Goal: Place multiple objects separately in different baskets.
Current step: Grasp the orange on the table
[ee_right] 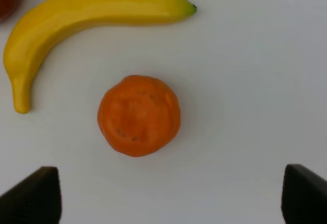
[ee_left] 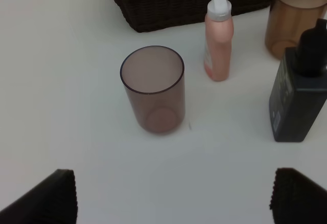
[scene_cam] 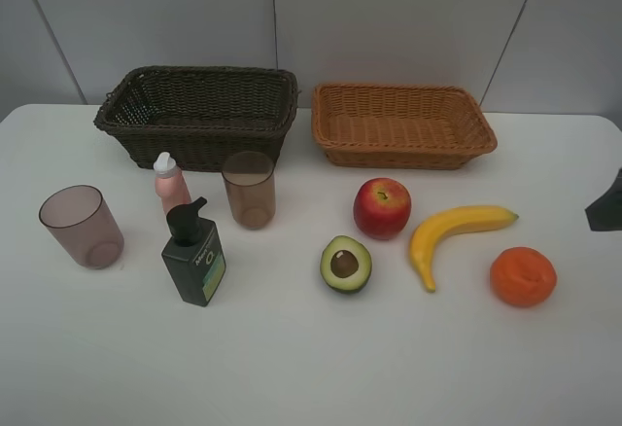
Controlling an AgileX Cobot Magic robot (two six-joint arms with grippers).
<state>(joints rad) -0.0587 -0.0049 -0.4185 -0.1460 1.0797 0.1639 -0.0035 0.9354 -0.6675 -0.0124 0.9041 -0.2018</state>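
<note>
1. Fingertips of left gripper [ee_left: 176, 198] show only as two dark corners. They are spread wide with nothing between them; the rest is out of frame.
2. Right gripper [ee_right: 167, 196] looks the same: tips far apart, holding nothing. Orange [ee_right: 139, 115] lies on white table [ee_right: 245, 106] ahead of them, not touched. In the high view this gripper is just a dark sliver at the right edge.
3. Nearest row: dark green pump bottle [scene_cam: 194, 266] with black pump, label unreadable. Halved avocado [scene_cam: 346, 264] lies cut face up, brown pit showing. Orange sits far right, dimpled.
4. Next: translucent brownish-pink cup [scene_cam: 82, 227], far left, upright. Red apple [scene_cam: 382, 207] stands stem up. Yellow banana [scene_cam: 452, 222] curves between red apple and orange, touching neither.
5. Behind: second cup [scene_cam: 249, 190], same tint, and small pink bottle [scene_cam: 171, 183] with white cap. Both stand just before dark brown basket [scene_cam: 194, 144]. Second cup is cut off in the left wrist view.
6. Far: dark brown basket, deeper, on the left; orange-tan basket [scene_cam: 403, 154], shallower, on the right, just beside it.
</note>
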